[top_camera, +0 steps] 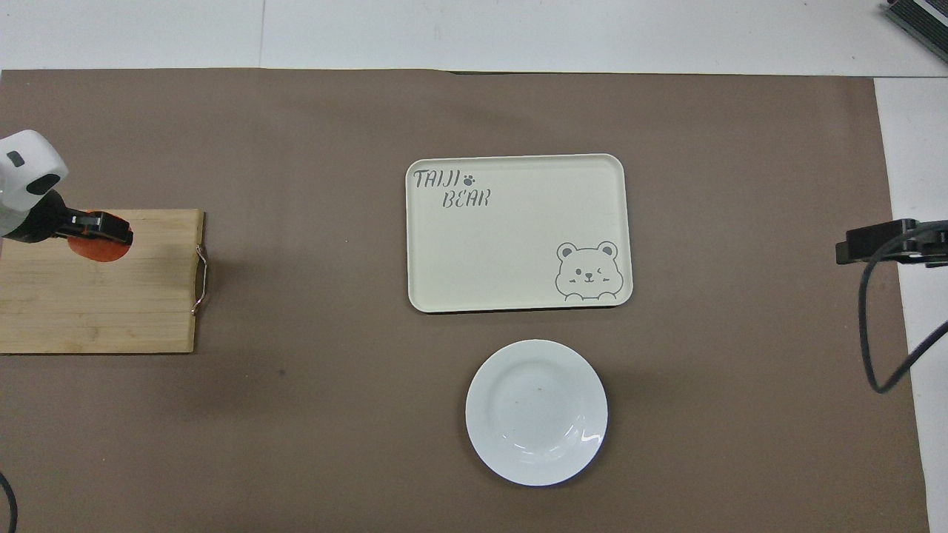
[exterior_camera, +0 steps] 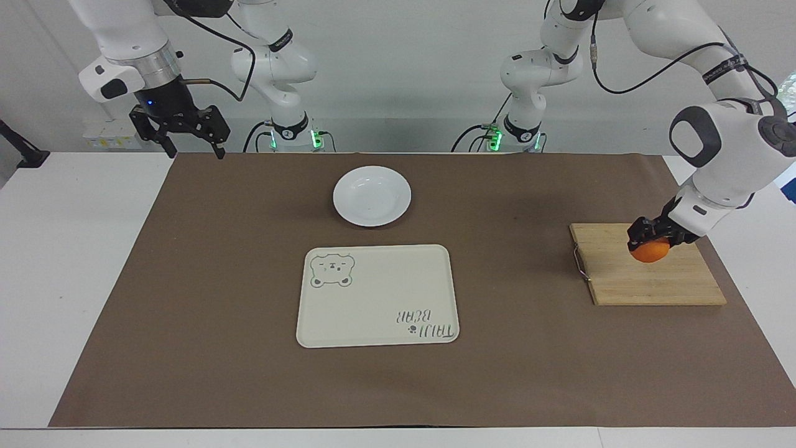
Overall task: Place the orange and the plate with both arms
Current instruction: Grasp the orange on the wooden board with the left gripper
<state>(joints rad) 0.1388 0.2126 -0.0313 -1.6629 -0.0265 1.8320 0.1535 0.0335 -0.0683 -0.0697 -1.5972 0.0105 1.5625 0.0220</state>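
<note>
The small orange (exterior_camera: pixel 650 252) (top_camera: pixel 98 250) is clamped in my left gripper (exterior_camera: pixel 650 241) (top_camera: pixel 104 235), which is shut on it. The fruit hangs a little above the wooden cutting board (exterior_camera: pixel 653 283) (top_camera: pixel 96 311) at the left arm's end of the table. On the brown mat near the robots, midway between the two arms, lies the white plate (exterior_camera: pixel 372 211) (top_camera: pixel 536 459) with nothing on it. My right gripper (exterior_camera: pixel 194 152) waits open, raised over the middle of the mat's edge at the right arm's end.
A cream rectangular tray (exterior_camera: pixel 377 295) (top_camera: pixel 518 233) with a bear drawing lies farther from the robots than the plate. The cutting board has a metal handle (exterior_camera: pixel 579 263) on its side toward the tray. A brown mat (exterior_camera: pixel 217 280) covers the table.
</note>
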